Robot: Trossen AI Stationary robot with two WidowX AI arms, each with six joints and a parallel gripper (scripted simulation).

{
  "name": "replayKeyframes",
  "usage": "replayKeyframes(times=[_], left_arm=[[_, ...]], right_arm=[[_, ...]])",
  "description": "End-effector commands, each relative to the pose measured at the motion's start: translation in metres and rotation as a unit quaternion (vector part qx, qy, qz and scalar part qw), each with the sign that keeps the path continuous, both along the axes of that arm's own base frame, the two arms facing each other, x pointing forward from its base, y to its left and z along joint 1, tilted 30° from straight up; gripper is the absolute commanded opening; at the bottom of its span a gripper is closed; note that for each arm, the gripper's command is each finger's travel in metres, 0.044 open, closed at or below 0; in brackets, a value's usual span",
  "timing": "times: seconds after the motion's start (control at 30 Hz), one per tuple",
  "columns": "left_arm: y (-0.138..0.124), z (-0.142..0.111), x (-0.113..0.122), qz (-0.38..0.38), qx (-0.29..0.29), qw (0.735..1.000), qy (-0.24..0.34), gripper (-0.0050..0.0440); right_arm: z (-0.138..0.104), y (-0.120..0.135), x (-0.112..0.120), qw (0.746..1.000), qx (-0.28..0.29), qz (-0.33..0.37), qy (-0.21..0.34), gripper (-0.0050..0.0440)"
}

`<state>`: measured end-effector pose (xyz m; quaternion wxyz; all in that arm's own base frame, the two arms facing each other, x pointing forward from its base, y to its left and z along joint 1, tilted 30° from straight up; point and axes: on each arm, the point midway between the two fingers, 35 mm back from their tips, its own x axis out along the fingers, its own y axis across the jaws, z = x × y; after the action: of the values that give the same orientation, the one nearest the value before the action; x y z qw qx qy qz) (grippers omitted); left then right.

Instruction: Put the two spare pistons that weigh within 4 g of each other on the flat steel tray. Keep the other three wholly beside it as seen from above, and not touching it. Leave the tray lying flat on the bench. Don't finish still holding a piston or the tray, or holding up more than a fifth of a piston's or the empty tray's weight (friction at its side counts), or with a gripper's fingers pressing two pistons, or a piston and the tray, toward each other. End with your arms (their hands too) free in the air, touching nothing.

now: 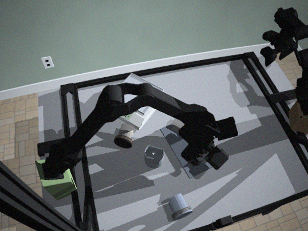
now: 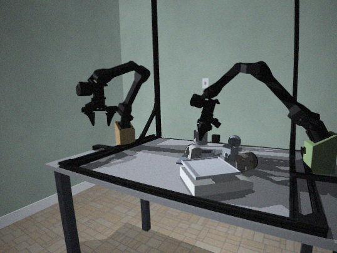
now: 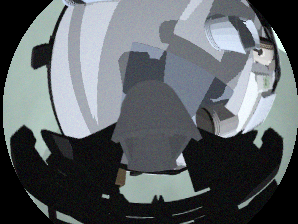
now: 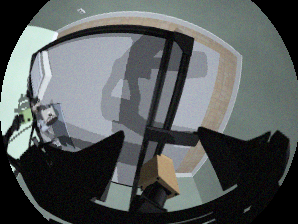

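You've got the piston (image 3: 156,112) clamped in your half-open left gripper (image 1: 197,160) (image 2: 203,133) (image 3: 152,121), over the tray (image 1: 187,168) (image 2: 180,161) (image 3: 187,75), so lower gently, keeping clear of the piston by its edge (image 1: 175,124) (image 2: 193,151) (image 3: 219,121)!

No text, label, brand, number or sign can be read with certainty. The one place that bears characters is the small green display on the white scale (image 1: 137,121) (image 2: 216,185) (image 3: 256,107). On that display (image 1: 127,116) (image 3: 266,81) stand dark marks, partly covered in the top view and too small and blurred in the left wrist view to make out as digits.
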<state>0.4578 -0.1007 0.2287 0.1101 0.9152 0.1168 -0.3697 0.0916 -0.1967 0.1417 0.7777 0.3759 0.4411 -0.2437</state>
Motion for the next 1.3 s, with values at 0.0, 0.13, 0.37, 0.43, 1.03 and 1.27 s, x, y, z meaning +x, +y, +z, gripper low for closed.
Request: replayKeyframes(times=[0.0,0.13,0.37,0.43,1.03,1.27], left_arm=[[0.000,-0.002,0.002,-0.001,0.000,1.000,-0.001,0.0158],[0.001,-0.008,0.006,-0.001,0.000,1.000,-0.001,0.0158],[0.002,-0.017,0.013,-0.001,0.000,1.000,-0.001,0.0158],[0.002,-0.020,0.015,-0.001,0.000,1.000,-0.001,0.0158],[0.003,-0.031,0.023,-0.001,0.000,1.000,-0.001,0.0158],[0.003,-0.032,0.024,-0.001,0.000,1.000,-0.001,0.0158]], right_arm=[[0.000,0.000,0.000,1.000,0.000,0.001,-0.001,0.0440],[0.000,0.000,0.000,1.000,0.000,0.001,-0.001,0.0440],[0.000,0.000,0.000,1.000,0.000,0.001,-0.001,0.0440],[0.000,0.000,0.000,1.000,0.000,0.001,-0.001,0.0440],[0.000,0.000,0.000,1.000,0.000,0.001,-0.001,0.0440],[0.000,0.000,0.000,1.000,0.000,0.001,-0.001,0.0440]])
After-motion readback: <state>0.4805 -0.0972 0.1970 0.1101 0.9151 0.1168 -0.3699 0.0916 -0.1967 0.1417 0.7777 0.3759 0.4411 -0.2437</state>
